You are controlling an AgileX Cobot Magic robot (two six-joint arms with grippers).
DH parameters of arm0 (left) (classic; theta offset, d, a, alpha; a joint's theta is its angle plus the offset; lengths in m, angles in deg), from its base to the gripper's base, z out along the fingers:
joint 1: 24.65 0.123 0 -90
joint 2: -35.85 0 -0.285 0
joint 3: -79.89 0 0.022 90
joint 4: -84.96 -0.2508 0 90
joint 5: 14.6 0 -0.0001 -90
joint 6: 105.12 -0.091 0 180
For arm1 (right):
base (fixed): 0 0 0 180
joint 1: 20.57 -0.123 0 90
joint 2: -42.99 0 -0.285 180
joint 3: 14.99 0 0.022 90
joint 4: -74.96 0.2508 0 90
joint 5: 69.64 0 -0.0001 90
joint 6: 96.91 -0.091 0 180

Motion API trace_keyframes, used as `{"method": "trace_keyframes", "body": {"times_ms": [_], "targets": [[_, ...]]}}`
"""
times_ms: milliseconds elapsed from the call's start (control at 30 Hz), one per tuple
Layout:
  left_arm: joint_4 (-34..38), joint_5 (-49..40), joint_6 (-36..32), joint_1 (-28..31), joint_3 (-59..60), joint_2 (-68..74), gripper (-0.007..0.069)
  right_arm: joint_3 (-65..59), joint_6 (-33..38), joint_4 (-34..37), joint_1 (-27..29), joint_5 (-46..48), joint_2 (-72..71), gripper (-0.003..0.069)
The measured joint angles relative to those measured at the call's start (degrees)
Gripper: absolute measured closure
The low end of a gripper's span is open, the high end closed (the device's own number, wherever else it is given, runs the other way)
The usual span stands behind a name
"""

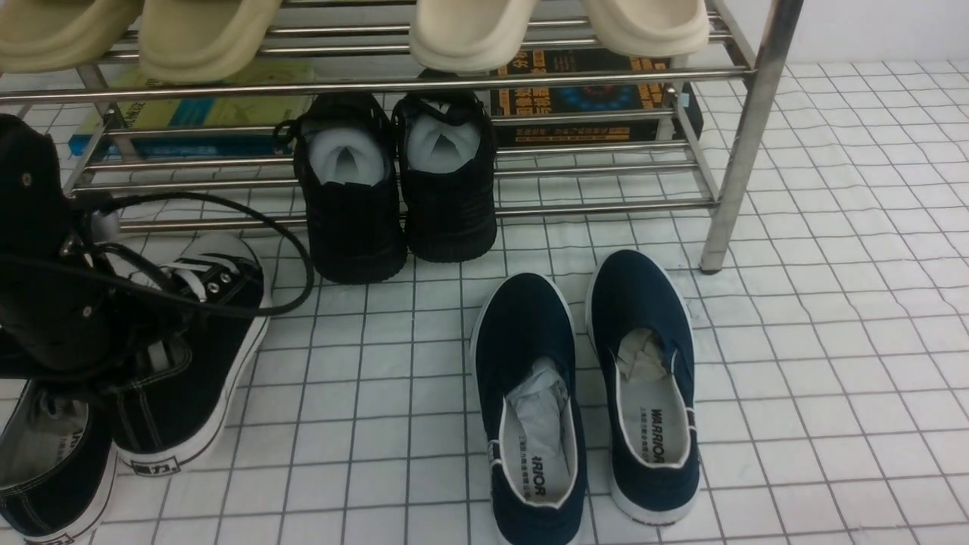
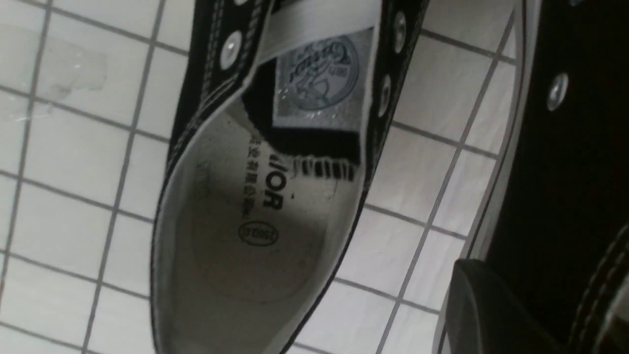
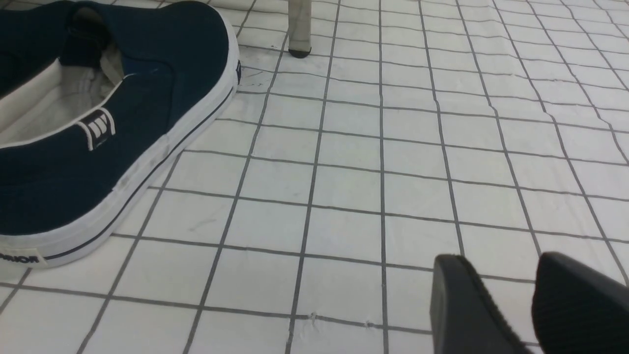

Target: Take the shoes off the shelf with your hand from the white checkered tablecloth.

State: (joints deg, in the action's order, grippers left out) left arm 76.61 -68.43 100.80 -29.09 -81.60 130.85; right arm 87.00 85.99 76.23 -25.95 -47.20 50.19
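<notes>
One black canvas sneaker lies on the white checkered tablecloth [image 1: 795, 363] at the front left and the other is held just above it, off the steel shelf [image 1: 424, 82]. One sneaker [image 1: 204, 356] points its white toe cap at the shelf; the other [image 1: 45, 469] lies nearer, partly out of frame. My left gripper [image 1: 144, 348] holds the farther sneaker at its opening. In the left wrist view one finger [image 2: 486, 314] presses the outside of that sneaker's side wall [image 2: 575, 147]; the other finger is hidden. The nearer sneaker [image 2: 255, 206] lies beside it. My right gripper [image 3: 511, 295] is open and empty just above the cloth.
Black knit shoes [image 1: 394, 189] stuffed with white paper sit on the shelf's low tier. Navy slip-ons [image 1: 583, 393] lie mid-cloth, one of them next to my right gripper [image 3: 98, 123]. Beige slippers [image 1: 469, 30] sit on the upper tier. A shelf leg [image 1: 746, 144] stands at right. Boxes lie behind.
</notes>
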Motion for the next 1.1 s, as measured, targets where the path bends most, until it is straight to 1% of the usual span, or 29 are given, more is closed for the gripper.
{"method": "trace_keyframes", "body": {"times_ms": [300, 467, 633, 667, 700, 867, 967, 1033, 1100], "targets": [[-0.2, 0.6, 0.0, 0.0, 0.0, 4.4, 0.0591, 0.0, 0.0, 0.0, 0.0, 0.0, 0.0, 0.0420], [-0.5, 0.6, 0.0, 0.0, 0.0, 4.6, 0.0574, 0.0, 0.0, 0.0, 0.0, 0.0, 0.0, 0.0420], [-1.3, -1.3, 0.0, 0.0, -0.1, 4.6, 0.0487, 0.0, 0.0, 0.0, 0.0, 0.0, 0.0, 0.0420], [-2.1, -2.7, 0.0, 0.0, -0.5, 4.6, 0.0423, 0.0, 0.0, 0.0, 0.0, 0.0, 0.0, 0.0420], [-2.5, -3.5, 0.0, 0.0, -0.8, 4.6, 0.0384, 0.0, 0.0, 0.0, 0.0, 0.0, 0.0, 0.0420], [-5.1, -8.0, 0.0, 0.0, -4.9, 2.4, 0.0253, 0.0, 0.0, 0.0, 0.0, 0.0, 0.0, 0.0420], [-6.5, -11.1, 0.0, 0.0, -7.0, -2.2, 0.0246, 0.0, 0.0, 0.0, 0.0, 0.0, 0.0, 0.0420], [-6.8, -13.8, -0.8, 0.0, -6.8, -6.4, 0.0286, 0.0, 0.0, 0.0, 0.0, 0.0, 0.0, 0.0420], [-6.7, -14.7, -1.8, 0.0, -3.7, -11.0, 0.0356, 0.0, 0.0, 0.0, 0.0, 0.0, 0.0, 0.0420]]}}
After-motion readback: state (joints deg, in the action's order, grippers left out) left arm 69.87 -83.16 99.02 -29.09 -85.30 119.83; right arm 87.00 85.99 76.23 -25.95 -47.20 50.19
